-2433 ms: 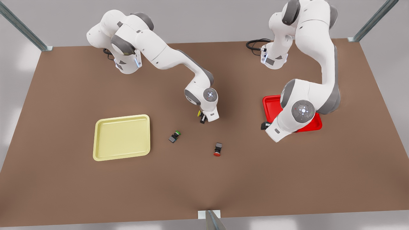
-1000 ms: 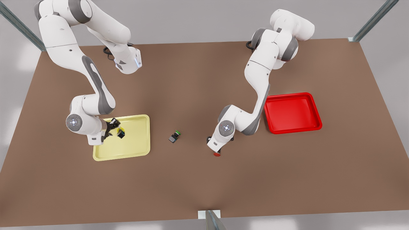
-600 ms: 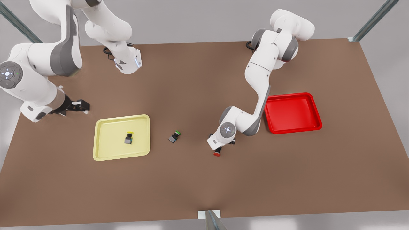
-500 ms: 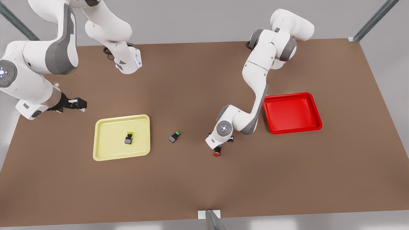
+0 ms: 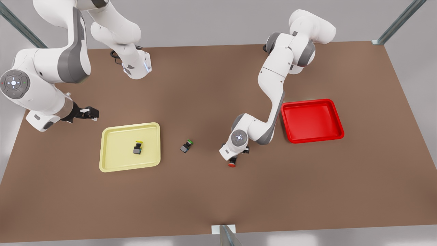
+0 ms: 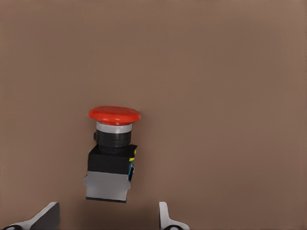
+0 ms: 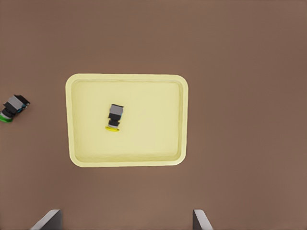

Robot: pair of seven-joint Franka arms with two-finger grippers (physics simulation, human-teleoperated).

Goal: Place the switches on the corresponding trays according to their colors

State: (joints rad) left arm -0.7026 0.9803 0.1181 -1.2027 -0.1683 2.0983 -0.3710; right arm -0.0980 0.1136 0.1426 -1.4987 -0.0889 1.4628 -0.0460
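Observation:
The red switch (image 5: 232, 164) lies on the table, red cap toward the near edge. My left gripper (image 5: 234, 158) hangs low right over it; in the left wrist view its fingers (image 6: 48, 215) stand open on either side of the grey body of the red switch (image 6: 111, 163). The yellow switch (image 5: 137, 147) lies inside the pale yellow tray (image 5: 114, 160), also seen as yellow switch (image 7: 115, 117) in yellow tray (image 7: 153, 129). My right gripper (image 5: 89, 113) is open, raised beyond that tray at the front view's left. The green switch (image 5: 186, 146) lies between the trays.
The red tray (image 5: 312, 119) sits at the front view's right, behind the left arm's elbow. Both arm bases stand at the far table edge. The green switch (image 7: 12, 108) lies beside the yellow tray.
The right gripper let go of the yellow switch in the yellow tray and pulled up and away to the front view's left. The left gripper settled lower around the red switch.

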